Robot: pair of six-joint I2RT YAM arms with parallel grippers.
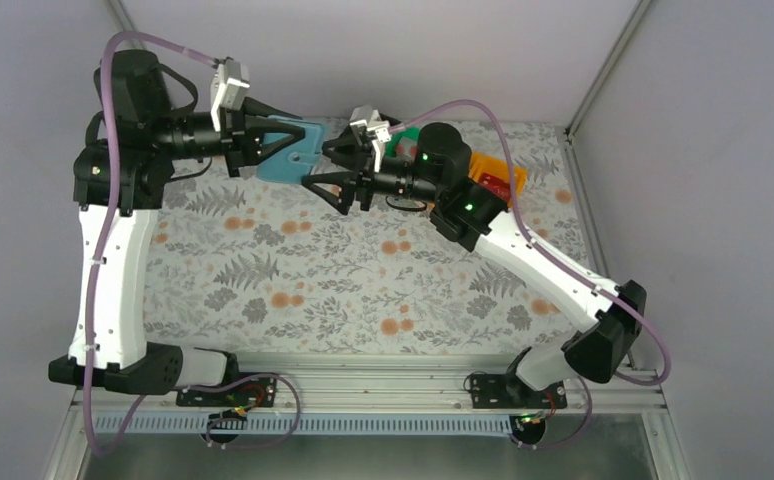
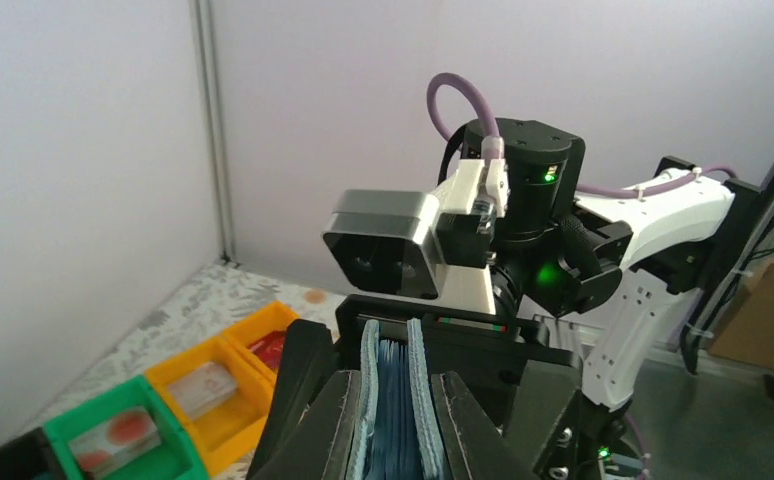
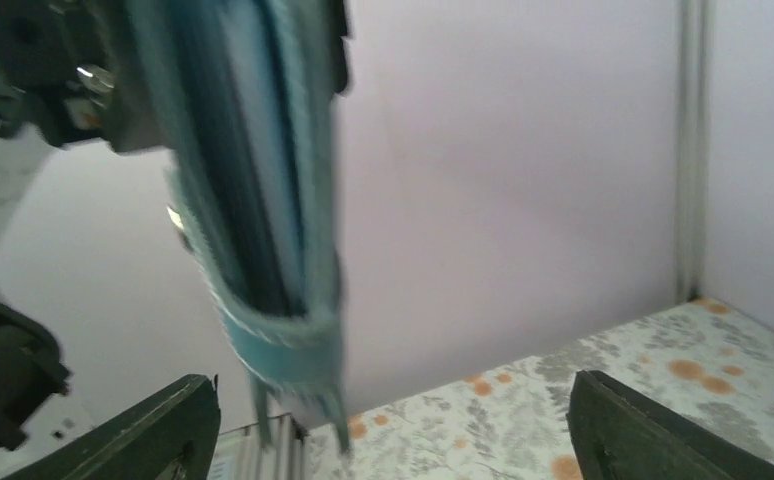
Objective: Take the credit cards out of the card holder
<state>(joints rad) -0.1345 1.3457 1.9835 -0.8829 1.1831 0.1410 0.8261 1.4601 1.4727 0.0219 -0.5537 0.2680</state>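
Two fingers (image 2: 325, 425) half hide card holder (image 2: 393, 400).

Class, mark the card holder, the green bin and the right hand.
card holder (image 2: 418, 390): left wrist view, its right flap.
green bin (image 2: 175, 445): left wrist view, its right wall.
right hand (image 1: 316, 167): top view, midway between fingertips.

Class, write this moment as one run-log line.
left gripper: shut on wallet | right gripper: open, empty, near wallet | wallet: held off table
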